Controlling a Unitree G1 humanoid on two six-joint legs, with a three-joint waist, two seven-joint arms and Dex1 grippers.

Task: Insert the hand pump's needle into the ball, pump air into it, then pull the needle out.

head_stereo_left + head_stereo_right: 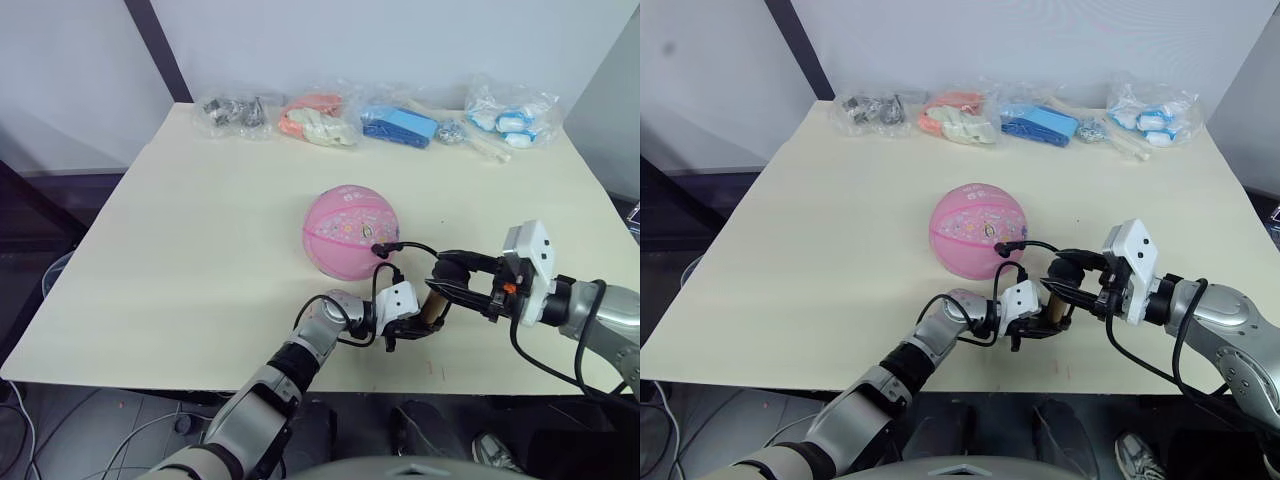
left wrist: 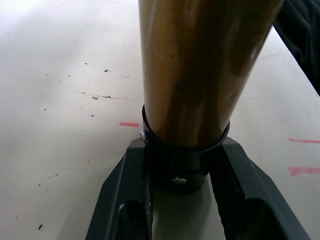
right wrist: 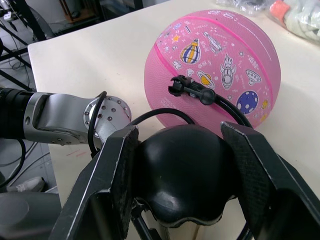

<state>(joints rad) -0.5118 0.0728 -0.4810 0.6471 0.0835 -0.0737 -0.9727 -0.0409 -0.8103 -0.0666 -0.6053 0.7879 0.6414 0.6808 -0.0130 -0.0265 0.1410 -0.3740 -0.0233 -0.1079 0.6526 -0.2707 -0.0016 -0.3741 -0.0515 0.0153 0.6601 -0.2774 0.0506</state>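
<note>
Left gripper [image 2: 182, 200] clamps the hand pump [image 2: 200, 70] base; right gripper [image 3: 182, 165] grips its handle (needle seemingly in ball [image 1: 352, 230]).

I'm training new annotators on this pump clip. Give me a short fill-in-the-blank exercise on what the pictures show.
1. The left gripper is shut on the pump's bronze ____.
2. The right gripper is shut on the pump's black ____.
3. The hose's black fitting sits against the pink ____.
4. Along the table's far edge lie several clear plastic ____.

Missing words: tube; handle; ball; bags
</note>
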